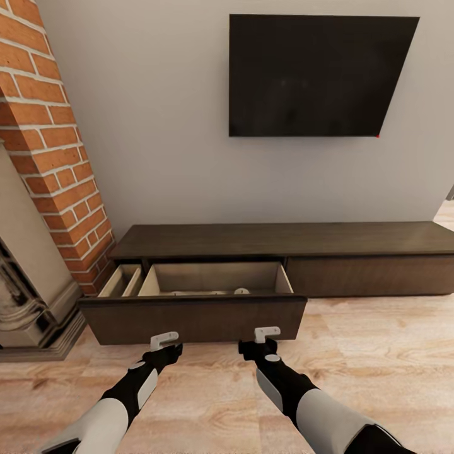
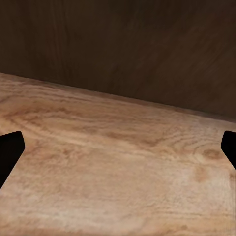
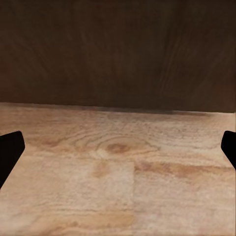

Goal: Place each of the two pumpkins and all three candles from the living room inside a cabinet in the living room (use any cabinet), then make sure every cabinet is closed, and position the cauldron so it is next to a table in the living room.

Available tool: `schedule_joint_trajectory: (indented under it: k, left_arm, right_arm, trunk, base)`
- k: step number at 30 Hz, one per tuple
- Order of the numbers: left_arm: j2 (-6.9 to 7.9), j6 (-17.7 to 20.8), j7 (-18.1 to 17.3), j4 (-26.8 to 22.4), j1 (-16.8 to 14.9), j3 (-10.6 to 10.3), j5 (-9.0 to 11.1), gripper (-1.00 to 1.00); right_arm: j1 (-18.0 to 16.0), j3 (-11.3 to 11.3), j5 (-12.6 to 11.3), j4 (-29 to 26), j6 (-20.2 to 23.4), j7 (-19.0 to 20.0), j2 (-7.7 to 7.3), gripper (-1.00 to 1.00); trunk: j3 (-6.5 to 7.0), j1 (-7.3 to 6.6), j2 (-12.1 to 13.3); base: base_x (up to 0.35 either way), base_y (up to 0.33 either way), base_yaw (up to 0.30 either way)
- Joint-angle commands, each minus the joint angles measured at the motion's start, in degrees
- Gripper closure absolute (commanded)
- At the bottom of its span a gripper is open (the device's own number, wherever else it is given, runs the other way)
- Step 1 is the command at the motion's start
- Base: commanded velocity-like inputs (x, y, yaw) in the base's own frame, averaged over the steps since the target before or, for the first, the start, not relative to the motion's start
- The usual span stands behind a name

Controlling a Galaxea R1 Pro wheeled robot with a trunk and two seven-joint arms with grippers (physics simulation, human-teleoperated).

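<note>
The long dark-brown cabinet (image 1: 284, 243) stands against the wall with its left drawer (image 1: 192, 315) pulled out over the floor. A few small pale round tops peek over the drawer's front rim; I cannot tell what they are. My left gripper (image 1: 165, 341) and right gripper (image 1: 265, 333) hover low, side by side, just in front of the drawer front, both open and empty. Each wrist view faces the dark drawer front (image 2: 118, 44) (image 3: 118, 49) above the floorboards. The left gripper (image 2: 118, 152) and right gripper (image 3: 118, 152) have their fingers spread wide. Pumpkins, cauldron and table are out of view.
A brick chimney column (image 1: 57, 157) and a stone fireplace surround (image 1: 25, 302) stand close on the left of the drawer. A black TV (image 1: 315, 75) hangs on the wall above. Light wooden floor (image 1: 378, 353) stretches to the right.
</note>
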Motion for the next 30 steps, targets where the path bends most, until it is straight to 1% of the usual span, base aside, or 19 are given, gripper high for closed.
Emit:
schedule_joint_trajectory:
  k: [1,3,6,9,14,16,19,21,23,30]
  left_arm:
    - [0.01,0.0,0.0,0.0,0.0,0.0,0.0,-1.00]
    - [0.04,-0.4,0.0,0.0,0.0,0.0,0.0,-1.00]
    - [0.05,-3.0,-0.1,0.0,0.0,-0.1,-0.1,-1.00]
    - [0.05,-4.3,-0.1,0.0,0.0,-0.1,-0.1,-1.00]
    - [0.04,-4.9,0.0,0.0,0.0,-0.1,-0.1,-1.00]
    - [0.02,-5.0,0.0,0.0,0.0,-0.1,-0.1,-1.00]
    - [0.01,-5.1,0.0,0.0,0.0,-0.1,-0.1,-1.00]
    - [-0.01,-5.1,0.0,0.0,0.0,-0.1,-0.1,-1.00]
    - [-0.03,-5.2,0.1,0.0,0.0,-0.1,-0.1,-1.00]
    - [0.03,-5.1,0.1,0.0,0.0,-0.1,-0.1,-1.00]
  right_arm:
    - [0.0,0.0,0.0,0.0,-0.5,0.0,0.00,-1.00]
    - [0.0,0.0,0.0,0.0,-3.7,0.0,-0.01,-1.00]
    - [0.0,0.1,0.0,0.1,-7.4,0.0,0.10,-1.00]
    - [0.0,0.0,0.0,0.2,-8.5,0.0,0.07,-1.00]
    - [0.0,0.0,0.0,0.2,-9.2,0.0,0.11,-1.00]
    - [0.0,0.1,0.0,0.2,-10.0,0.0,0.18,-1.00]
    - [0.0,0.1,0.0,1.0,-12.7,-0.1,0.19,-1.00]
    - [0.0,0.1,0.0,2.3,-14.3,-0.1,0.22,-1.00]
    - [0.0,0.1,0.0,3.1,-15.1,0.0,0.24,-1.00]
    - [0.0,0.1,0.1,3.5,-15.7,0.0,0.18,-1.00]
  trunk:
    - [-0.18,0.22,-0.4]
    - [-0.54,0.66,-1.2]
    - [-1.08,1.32,-2.4]
    - [-1.62,1.98,-3.6]
    - [-2.52,3.08,-5.6]
    - [-2.88,3.52,-6.4]
    - [-3.42,4.18,-7.6]
    - [-3.86,4.24,-7.7]
    - [-4.30,4.29,-7.7]
    - [-5.85,4.47,-7.8]
  base:
    - [0.000,0.000,0.000]
    - [0.000,0.000,0.000]
    - [0.000,0.000,0.000]
    - [0.000,0.000,0.000]
    - [0.000,0.000,0.000]
    - [0.000,0.000,0.000]
    - [0.000,0.000,0.000]
    - [0.000,0.000,0.000]
    - [0.000,0.000,0.000]
    - [0.000,0.000,0.000]
